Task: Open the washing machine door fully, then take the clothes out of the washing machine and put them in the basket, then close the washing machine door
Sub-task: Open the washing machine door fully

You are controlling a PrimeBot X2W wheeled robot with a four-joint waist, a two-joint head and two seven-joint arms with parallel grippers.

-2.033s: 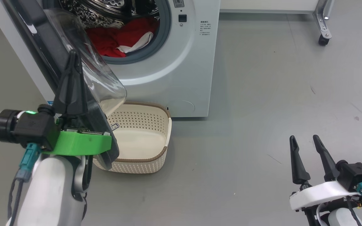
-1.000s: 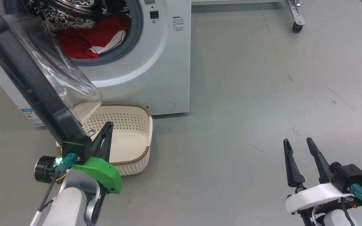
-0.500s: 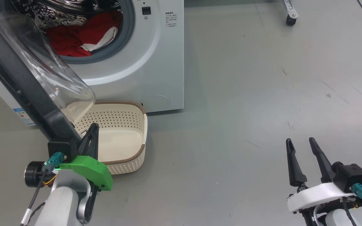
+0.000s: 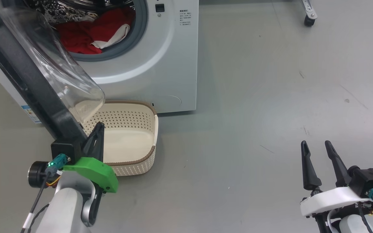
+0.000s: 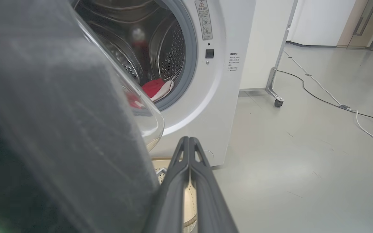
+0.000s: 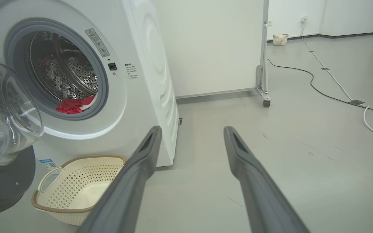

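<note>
The white washing machine (image 4: pixel 160 64) stands at the upper left with its door (image 4: pixel 28 74) swung out towards me, black rim edge-on and glass bowl facing right. Red clothes (image 4: pixel 83 34) with white trim lie in the drum. The cream basket (image 4: pixel 131 168) sits on the floor under the door. My left gripper (image 4: pixel 99 126) is shut on nothing, its fingers (image 5: pixel 189 139) beside the door's lower edge (image 5: pixel 60 129) and above the basket's near rim. My right gripper (image 4: pixel 316 144) hangs open and empty at the lower right, far from the machine (image 6: pixel 141 81), its fingers (image 6: pixel 134 174) spread wide.
A wheeled metal frame (image 6: pixel 265 103) stands right of the machine, its caster (image 4: pixel 309 21) at the top right. A cable (image 6: pixel 335 87) runs across the grey floor farther right. A small basket (image 6: pixel 280 38) sits by the far wall. Open floor lies between the grippers.
The head camera has shifted. My left gripper has come down from high along the door's rim to its lower edge by the basket. The right gripper stays open in place.
</note>
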